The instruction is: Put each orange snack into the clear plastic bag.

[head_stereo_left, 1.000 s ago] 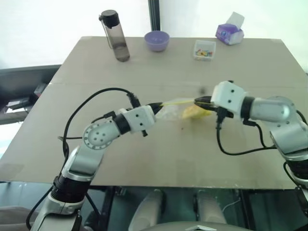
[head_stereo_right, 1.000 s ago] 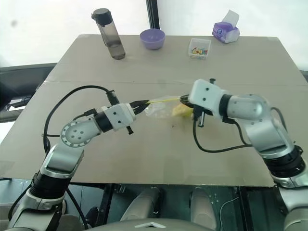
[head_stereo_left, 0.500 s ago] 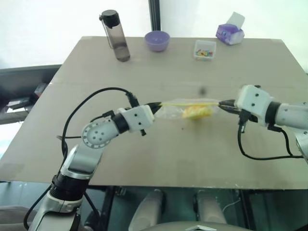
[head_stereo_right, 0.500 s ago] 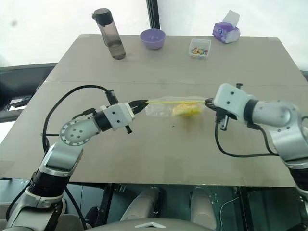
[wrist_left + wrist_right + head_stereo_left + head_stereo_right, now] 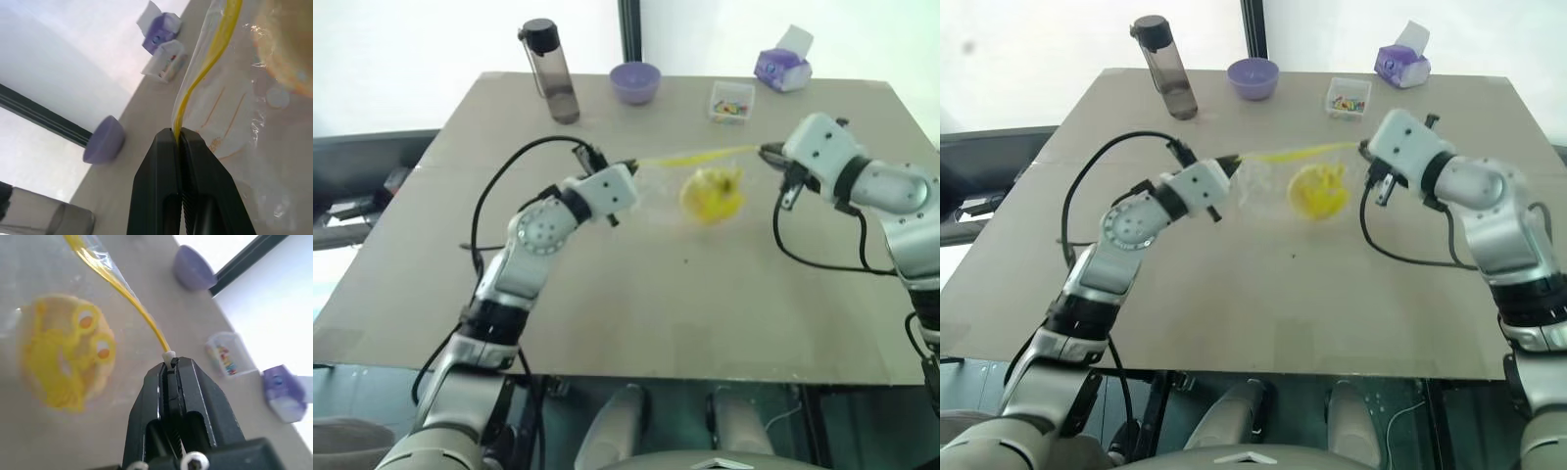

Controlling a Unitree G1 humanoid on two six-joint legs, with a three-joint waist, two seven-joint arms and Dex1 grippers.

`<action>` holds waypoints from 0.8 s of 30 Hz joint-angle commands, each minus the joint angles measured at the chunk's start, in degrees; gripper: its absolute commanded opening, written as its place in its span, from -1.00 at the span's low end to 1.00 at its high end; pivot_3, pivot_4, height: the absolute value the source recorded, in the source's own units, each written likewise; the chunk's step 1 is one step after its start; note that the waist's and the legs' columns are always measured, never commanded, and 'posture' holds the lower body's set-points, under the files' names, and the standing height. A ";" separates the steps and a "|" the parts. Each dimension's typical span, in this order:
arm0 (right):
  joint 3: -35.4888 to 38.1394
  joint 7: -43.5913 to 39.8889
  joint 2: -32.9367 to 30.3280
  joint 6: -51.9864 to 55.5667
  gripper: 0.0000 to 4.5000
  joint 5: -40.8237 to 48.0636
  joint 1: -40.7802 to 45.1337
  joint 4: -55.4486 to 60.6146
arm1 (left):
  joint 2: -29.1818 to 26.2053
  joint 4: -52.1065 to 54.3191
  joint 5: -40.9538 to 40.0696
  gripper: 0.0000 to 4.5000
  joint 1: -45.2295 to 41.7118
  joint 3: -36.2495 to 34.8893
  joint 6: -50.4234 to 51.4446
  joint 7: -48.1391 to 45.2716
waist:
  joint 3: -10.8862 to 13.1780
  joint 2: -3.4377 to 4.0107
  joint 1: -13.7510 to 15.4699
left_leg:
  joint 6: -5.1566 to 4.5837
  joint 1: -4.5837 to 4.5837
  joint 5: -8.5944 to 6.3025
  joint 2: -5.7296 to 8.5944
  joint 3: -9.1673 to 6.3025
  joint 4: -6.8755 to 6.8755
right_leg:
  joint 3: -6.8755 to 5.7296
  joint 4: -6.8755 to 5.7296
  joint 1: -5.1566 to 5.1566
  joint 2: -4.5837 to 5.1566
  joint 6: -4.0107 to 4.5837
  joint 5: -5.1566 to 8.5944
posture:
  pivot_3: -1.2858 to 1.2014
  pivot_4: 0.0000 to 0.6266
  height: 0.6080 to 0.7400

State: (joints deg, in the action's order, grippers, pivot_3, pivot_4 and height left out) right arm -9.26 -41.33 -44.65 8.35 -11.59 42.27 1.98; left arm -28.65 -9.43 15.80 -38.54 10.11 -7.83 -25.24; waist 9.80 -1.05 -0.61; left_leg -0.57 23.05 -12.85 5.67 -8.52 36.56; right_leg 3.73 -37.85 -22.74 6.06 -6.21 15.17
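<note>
I am pinching the clear plastic bag (image 5: 680, 186) by its yellow strip, left gripper (image 5: 628, 167) at nine o'clock, right gripper (image 5: 766, 151) at three; the orange snack (image 5: 712, 193) is hanging inside it above the table (image 5: 636, 294).

Yellow-orange snack (image 5: 712, 193), purple bowl (image 5: 635, 82)

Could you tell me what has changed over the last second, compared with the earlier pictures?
Both grippers, left gripper and right gripper, drew apart and lifted the clear plastic bag off the table, its yellow strip stretched; the orange snack hangs inside. Both stay clamped.
</note>
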 commanded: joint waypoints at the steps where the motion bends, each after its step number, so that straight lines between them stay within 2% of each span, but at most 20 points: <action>1: 1.99 2.22 -0.10 -2.27 -0.98 -1.23 2.83 -2.07 | 1.03 -3.64 0.50 -0.97 -4.12 -0.78 -4.25 3.02 | -0.06 -0.03 -0.08 | 0.00 0.22 0.01 0.01 -0.03 0.00 | 0.00 0.08 -0.19 0.02 0.00 0.00 | 0.03 -0.52 0.99; 4: 3.79 0.72 -1.00 -1.77 -0.98 0.57 -0.22 1.91 | 0.47 -1.02 -1.97 -0.97 -1.39 -0.90 -5.49 0.15 | -0.08 -0.04 -0.53 | 0.00 1.05 0.01 0.02 0.09 0.17 | -0.04 -0.08 -1.17 0.13 0.01 -0.01 | 0.03 -0.52 0.99; 8: 6.25 -3.61 -2.45 4.49 -0.98 4.60 -11.04 12.58 | -2.03 8.90 -5.30 -0.97 9.20 -1.09 -1.13 -5.99 | -0.08 0.00 -1.81 | -0.09 1.26 -0.05 0.02 0.16 0.07 | -0.32 -0.08 -1.44 0.28 0.02 0.00 | 0.03 -0.52 0.99; 10: 7.15 -4.87 -2.75 7.50 -1.00 6.38 -15.96 16.73 | -2.66 13.14 -6.90 -0.70 13.80 -1.55 1.60 -8.15 | -0.07 0.01 -1.94 | -0.09 1.70 -0.05 0.06 0.16 0.14 | -0.35 -0.14 -1.93 0.31 0.03 -0.01 | 0.03 -0.52 0.99; 11: 7.77 -6.00 -3.06 9.72 -1.00 7.84 -19.78 19.79 | -3.68 16.48 -8.56 -0.62 17.82 -1.59 3.51 -10.42 | -0.07 0.01 -1.88 | -0.09 1.75 -0.05 0.06 0.15 0.27 | -0.35 -0.27 -2.00 0.31 0.03 -0.01 | 0.03 -0.52 0.99; 14: 9.63 -7.52 -3.04 14.90 -0.56 11.62 -28.13 26.31 | -5.97 23.28 -11.50 -0.01 26.29 -1.81 7.47 -14.23 | -0.10 0.06 -1.67 | -0.09 1.58 -0.05 0.03 0.16 0.49 | -0.31 -0.62 -1.85 0.27 0.06 -0.03 | 0.03 -0.52 0.99; 17: 12.25 -8.45 -2.21 19.85 0.10 16.51 -33.91 30.14 | -7.27 26.25 -12.07 0.64 30.29 -2.72 9.22 -14.89 | 0.09 0.19 -1.11 | -0.37 1.04 -0.22 0.04 0.21 0.56 | -0.29 -0.73 -1.35 0.25 0.20 -0.15 | 0.03 -0.52 0.99; 18: 13.79 -8.68 -1.55 22.02 0.12 19.00 -36.00 31.09 | -7.46 26.92 -12.59 0.84 31.59 -3.52 9.92 -14.85 | 0.09 0.19 -0.75 | -0.38 0.69 -0.22 -0.02 0.20 0.59 | -0.32 -0.68 -0.97 0.19 0.20 -0.15 | 0.03 -0.52 0.99; 19: 15.89 -8.87 -0.92 23.07 0.12 21.14 -38.89 31.49 | -7.65 27.95 -14.60 0.94 33.55 -4.91 11.90 -15.27 | 0.09 0.20 -0.38 | -0.37 0.35 -0.23 -0.09 0.18 0.61 | -0.37 -0.62 -0.56 0.15 0.20 -0.14 | 0.03 -0.52 0.99; 21: 20.17 -8.97 0.72 23.62 0.12 25.03 -43.17 31.51 | -7.50 30.21 -18.83 0.94 36.87 -7.81 15.67 -15.79 | 0.07 0.22 -0.08 | -0.37 -0.35 -0.26 -0.28 0.13 0.54 | -0.51 -0.29 0.25 0.04 0.18 -0.11 | 0.03 -0.52 0.99; 24: 27.82 -9.61 3.14 24.36 0.12 31.24 -48.45 30.48 | -7.13 34.54 -24.73 0.94 42.02 -12.86 21.31 -15.80 | 0.05 0.23 -0.05 | -0.39 -0.34 -0.27 -0.35 0.07 0.53 | -0.59 -0.11 0.35 -0.01 0.20 -0.15 | 0.03 -0.52 0.99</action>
State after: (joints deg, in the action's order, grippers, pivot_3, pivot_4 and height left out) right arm 12.64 -50.19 -41.77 32.28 15.39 -4.96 31.83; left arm -35.70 20.54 -4.60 2.08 1.01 10.28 -40.93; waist 9.86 -0.82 -0.66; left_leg -0.99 22.72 -13.13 5.33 -8.42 37.06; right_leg 3.17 -37.95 -22.41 6.07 -6.00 15.02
